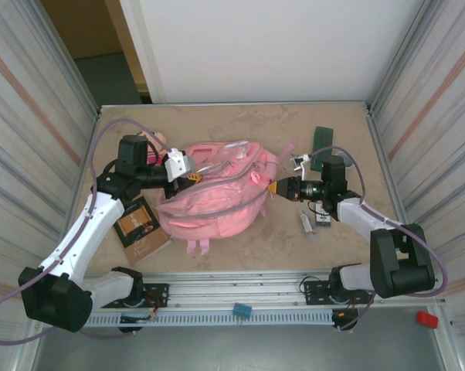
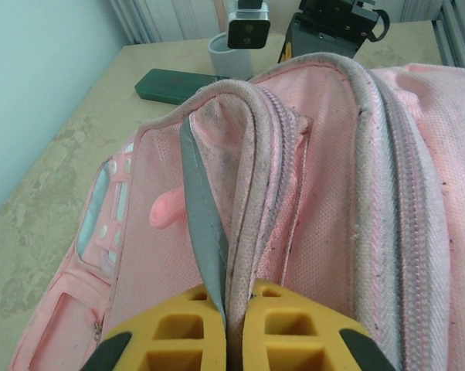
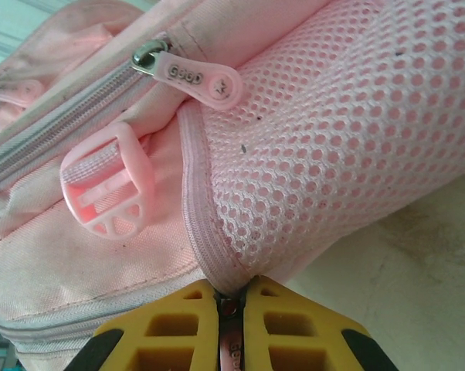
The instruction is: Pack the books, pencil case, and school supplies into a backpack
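Jaws of the left gripper (image 2: 226,317) are pressed tight together on the lip of the backpack (image 2: 418,154), pinching a grey zip tape and the pink fabric fold beside it. Pink lining shows in the opening past the fingers. The right gripper (image 3: 231,305) is likewise closed, its two yellow fingers clamped on a pink zip pull (image 3: 231,352) at the lower corner of the mesh side pocket (image 3: 348,131). A second zip pull (image 3: 194,73) and a pink strap buckle (image 3: 109,189) lie on the fabric just above.

From overhead, the arms reach in from opposite sides and the backpack lies between them in the middle of the table (image 1: 240,120), one gripper at each side edge. The book (image 1: 140,226) lies just left of the backpack, under the left arm. The pencil case (image 1: 322,139) rests toward the far right corner, apart from the backpack, with a grey cylinder (image 2: 225,54) near it. The white tube (image 1: 305,224) and the small black rectangle (image 1: 323,219) lie side by side under the right arm. A plush doll (image 1: 157,143) sits behind the left arm.
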Controlling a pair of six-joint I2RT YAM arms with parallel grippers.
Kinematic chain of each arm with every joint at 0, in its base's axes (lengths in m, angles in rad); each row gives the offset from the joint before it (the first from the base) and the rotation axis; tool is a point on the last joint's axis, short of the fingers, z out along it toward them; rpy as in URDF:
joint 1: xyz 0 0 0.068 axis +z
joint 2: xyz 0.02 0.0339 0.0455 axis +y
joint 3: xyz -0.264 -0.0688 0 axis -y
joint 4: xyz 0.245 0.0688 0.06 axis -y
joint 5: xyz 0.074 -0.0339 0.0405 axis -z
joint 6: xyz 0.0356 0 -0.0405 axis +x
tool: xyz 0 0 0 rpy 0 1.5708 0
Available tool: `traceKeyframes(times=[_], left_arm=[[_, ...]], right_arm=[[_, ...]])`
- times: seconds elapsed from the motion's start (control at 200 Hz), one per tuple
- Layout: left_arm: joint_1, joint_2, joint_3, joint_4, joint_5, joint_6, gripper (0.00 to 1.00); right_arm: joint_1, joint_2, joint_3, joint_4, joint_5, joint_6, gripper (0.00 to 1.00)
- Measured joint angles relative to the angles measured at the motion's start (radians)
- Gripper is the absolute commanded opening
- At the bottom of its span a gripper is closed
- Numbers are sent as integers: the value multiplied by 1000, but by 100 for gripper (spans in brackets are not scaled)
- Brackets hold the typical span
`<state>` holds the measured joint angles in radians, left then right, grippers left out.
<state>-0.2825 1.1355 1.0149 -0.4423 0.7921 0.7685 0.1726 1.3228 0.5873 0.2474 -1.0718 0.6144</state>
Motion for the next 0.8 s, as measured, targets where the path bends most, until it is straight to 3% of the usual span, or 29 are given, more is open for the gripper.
traceKeyframes(times=[0.15, 0.496, 0.661, 0.802], left_arm=[[-27, -2, -6, 27, -90, -26, 0], [-206, -18, -31, 106, -517, -106, 0], [-226, -3, -50, 131, -654, -133, 0], [-246, 19, -71, 153, -705, -167, 0]], right_arm=[[24, -2, 35, -98, 63, -18, 0], [136, -4, 189, -396, 318, -105, 2], [147, -26, 206, -467, 294, -125, 3], [160, -30, 250, -497, 289, -129, 2]])
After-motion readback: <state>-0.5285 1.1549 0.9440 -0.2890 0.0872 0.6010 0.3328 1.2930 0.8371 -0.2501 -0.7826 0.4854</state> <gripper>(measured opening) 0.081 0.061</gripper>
